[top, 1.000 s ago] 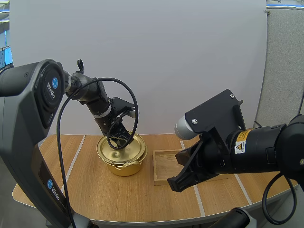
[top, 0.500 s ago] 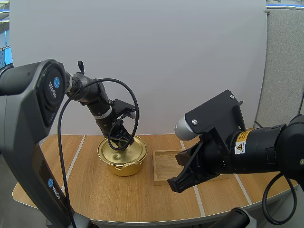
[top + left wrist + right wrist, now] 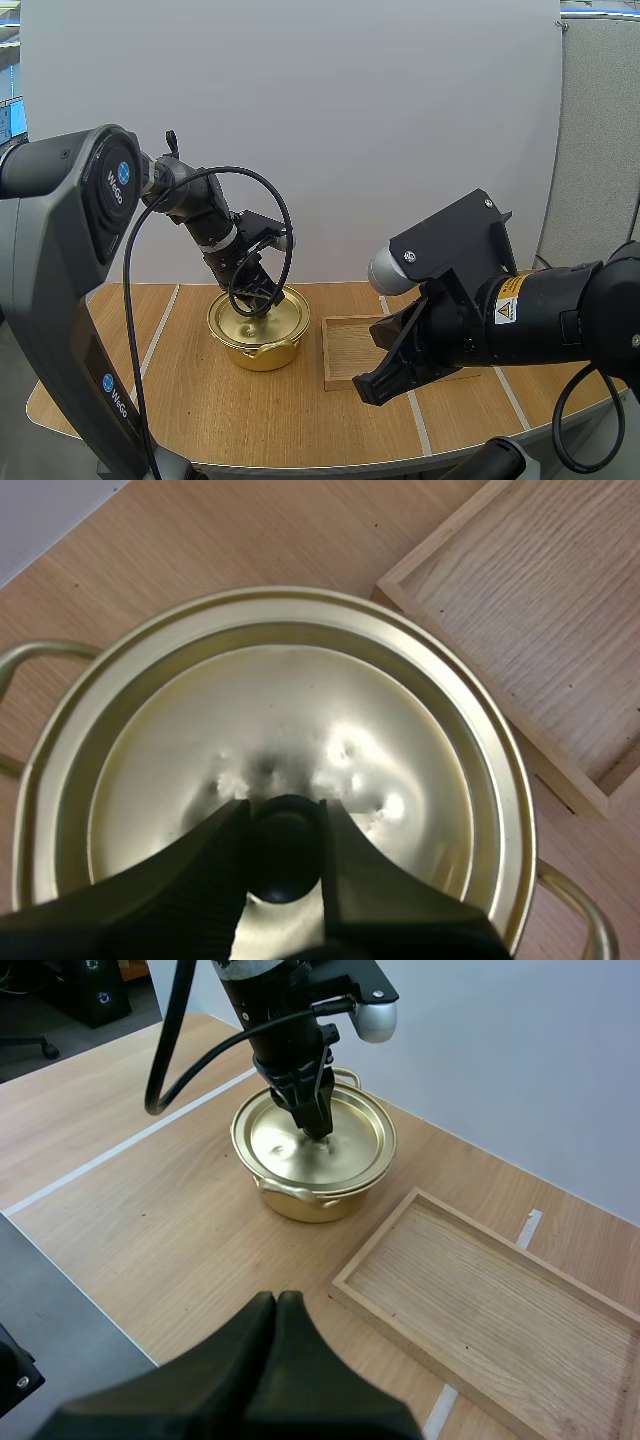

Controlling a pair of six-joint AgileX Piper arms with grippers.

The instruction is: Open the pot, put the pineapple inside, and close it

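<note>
Round gold metal pot (image 3: 262, 350) left of centre on wood counter (image 3: 200, 400), dimpled lid (image 3: 330, 720) on. Left jaws pinch black knob (image 3: 285, 845), clear from left wrist view. Right jaws closed together, empty.

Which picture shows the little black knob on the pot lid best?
The left wrist view: the knob sits close up, pinched by the left hand, on the gold lid. In the high and right wrist views that hand mostly hides it.

A light wooden table (image 3: 210, 405) with pale stripes stands before a plain white panel (image 3: 400, 110) and a grey partition (image 3: 600, 130).
</note>
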